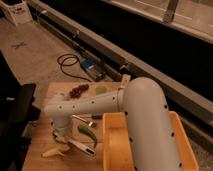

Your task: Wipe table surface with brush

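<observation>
The light brown wooden table surface (42, 162) fills the lower left. The brush (81, 146), with a slim white handle and a dark tip, lies on it near the front, between a yellow banana (55, 151) and the yellow tub. My white arm reaches from the right across the table. My gripper (60, 134) points down at the left end of the brush, just above the banana. Whether it holds the brush is hidden by the wrist.
A big yellow plastic tub (112, 150) stands on the right of the table. A green curved item (88, 133) and a small silver spoon (83, 120) lie beside the gripper. Dark red grapes (78, 91) and a green fruit (101, 90) are at the back. A black chair (17, 115) stands left.
</observation>
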